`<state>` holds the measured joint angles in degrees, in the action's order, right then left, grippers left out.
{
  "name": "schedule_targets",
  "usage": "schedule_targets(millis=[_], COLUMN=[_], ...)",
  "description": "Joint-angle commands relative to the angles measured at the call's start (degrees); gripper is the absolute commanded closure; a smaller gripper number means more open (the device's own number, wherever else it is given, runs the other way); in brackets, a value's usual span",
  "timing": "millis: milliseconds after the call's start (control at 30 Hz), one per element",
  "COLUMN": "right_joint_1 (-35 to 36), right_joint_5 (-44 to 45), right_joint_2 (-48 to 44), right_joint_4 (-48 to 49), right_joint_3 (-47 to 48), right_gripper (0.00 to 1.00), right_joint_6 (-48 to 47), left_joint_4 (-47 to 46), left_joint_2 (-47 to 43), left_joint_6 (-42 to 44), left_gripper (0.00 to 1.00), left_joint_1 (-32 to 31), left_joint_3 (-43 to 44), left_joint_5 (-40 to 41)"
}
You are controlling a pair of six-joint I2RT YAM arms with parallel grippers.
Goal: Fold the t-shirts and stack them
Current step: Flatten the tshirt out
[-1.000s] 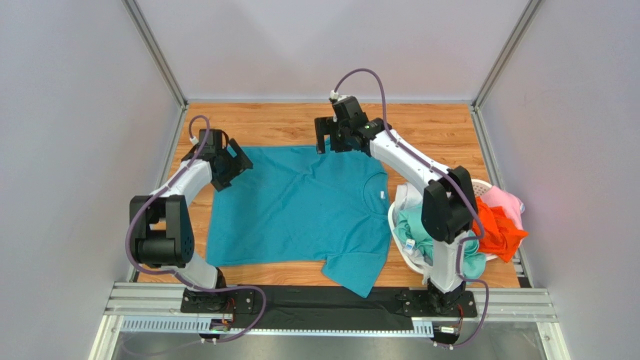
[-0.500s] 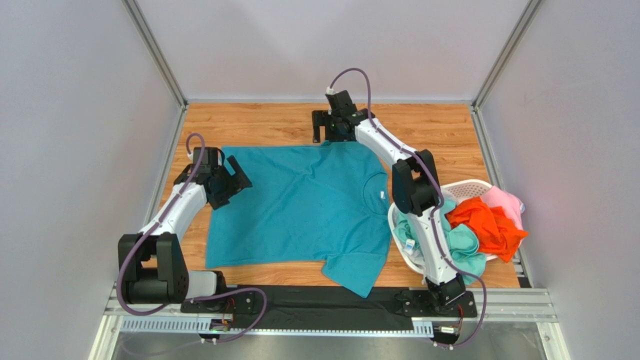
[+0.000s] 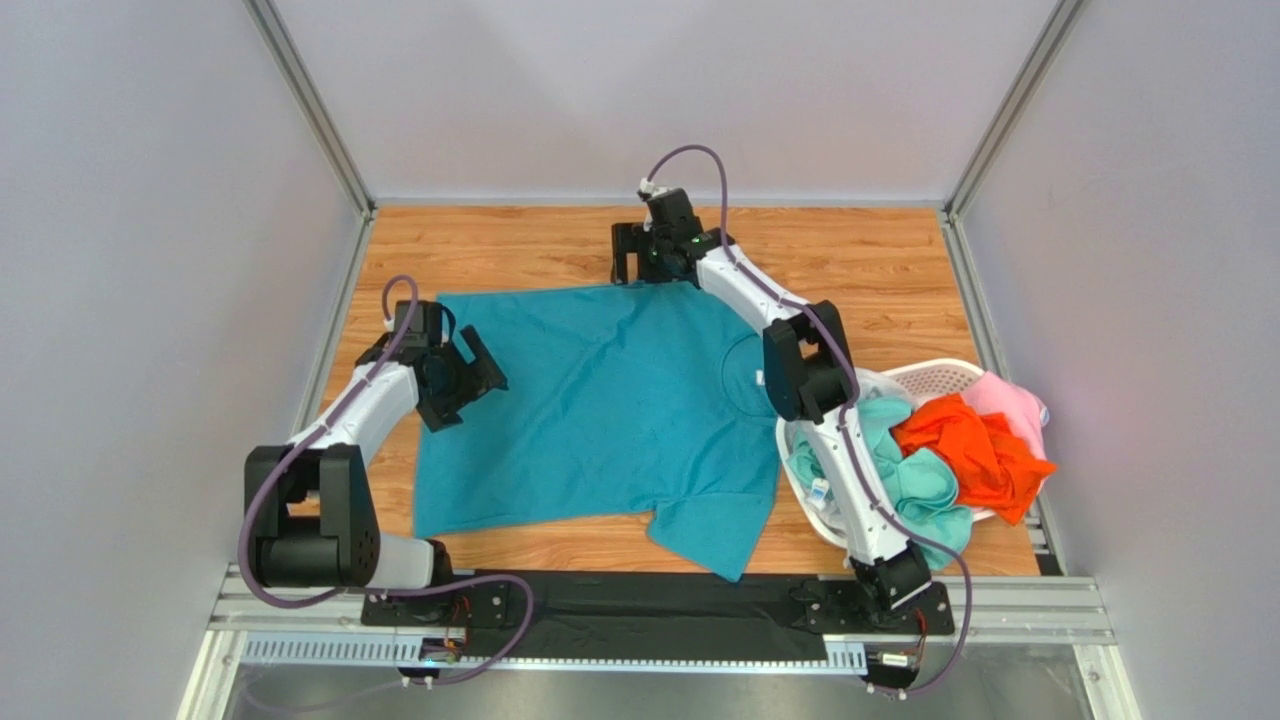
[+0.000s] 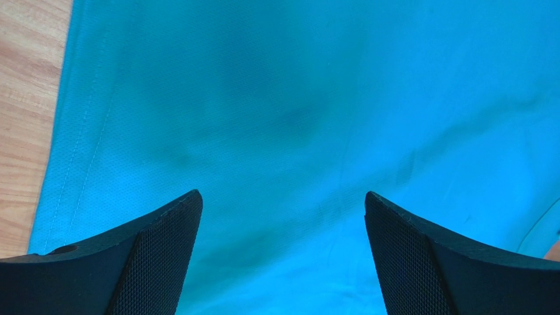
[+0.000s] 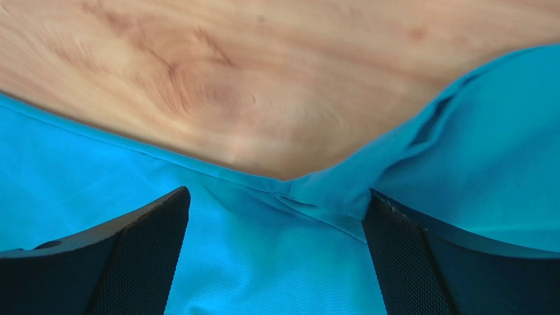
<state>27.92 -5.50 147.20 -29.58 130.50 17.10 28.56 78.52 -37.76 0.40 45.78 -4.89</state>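
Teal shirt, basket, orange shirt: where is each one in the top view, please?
Teal shirt (image 3: 601,405): top view, middle of its body.
Basket (image 3: 947,365): top view, far rim.
Orange shirt (image 3: 977,450): top view, middle of the crumpled cloth.

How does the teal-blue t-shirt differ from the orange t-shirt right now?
The teal-blue t-shirt lies spread flat on the wooden table; the orange t-shirt sits crumpled in the white perforated plastic basket. The open left gripper and right gripper are at the teal-blue one's edges; neither is near the orange one. Both are plain cloth.
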Motion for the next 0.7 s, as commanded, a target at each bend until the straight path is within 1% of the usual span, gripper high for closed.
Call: schedule_targets(millis=[0, 133, 300, 467, 533, 667], right_joint_1=[-0.06, -0.06, -0.06, 0.11, 0.38, 1.34], right_joint_5=[-0.39, -0.65, -0.74, -2.23, -2.94, -2.95], right_joint_2=[3.52, 5.38, 4.42, 5.99, 8.19, 10.92], right_joint_4=[8.3, 15.15, 18.94, 25.17, 25.54, 25.72], right_joint_3=[5.98, 8.8, 9.25, 10.21, 11.7, 13.03], right_gripper=[0.0, 0.0, 0.0, 0.0, 0.0, 0.0], right_joint_6=[0.38, 1.79, 3.37, 6.35, 8.98, 10.31], left_joint_4=[-0.08, 0.1, 0.88, 1.06, 1.41, 1.77], left_joint_2=[0.84, 0.41, -0.3, -0.91, -1.09, -1.27], left_joint_6=[1.19, 1.2, 1.11, 0.93, 1.11, 1.28], left_gripper=[0.0, 0.0, 0.0, 0.0, 0.0, 0.0], left_joint_1=[-0.14, -0.23, -0.23, -0.23, -0.23, -0.23], left_joint_3=[0.01, -0.34, -0.69, -1.48, -1.57, -1.66], left_joint_5=[-0.65, -0.74, 0.23, 0.31, 0.66, 1.98])
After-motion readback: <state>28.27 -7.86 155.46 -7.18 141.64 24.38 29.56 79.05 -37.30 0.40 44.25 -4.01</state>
